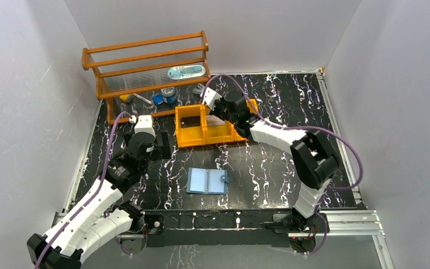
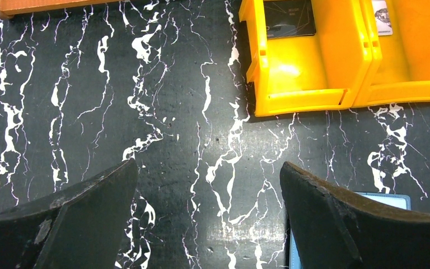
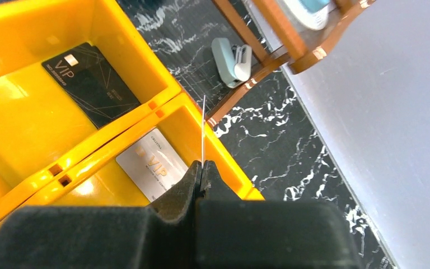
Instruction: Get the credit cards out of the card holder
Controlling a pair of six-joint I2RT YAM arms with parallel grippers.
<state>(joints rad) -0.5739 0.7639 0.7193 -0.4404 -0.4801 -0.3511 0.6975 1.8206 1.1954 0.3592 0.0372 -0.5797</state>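
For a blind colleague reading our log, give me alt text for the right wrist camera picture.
The right gripper is shut on a thin card seen edge-on, above a glossy yellow-orange plastic tray. A black VIP card lies in one compartment and a silver VIP card in the next.

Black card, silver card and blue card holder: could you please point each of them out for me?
Black card (image 3: 92,81): right wrist view, middle of its face.
Silver card (image 3: 151,163): right wrist view, middle of its visible face.
Card holder (image 1: 198,180): top external view, its left leaf.
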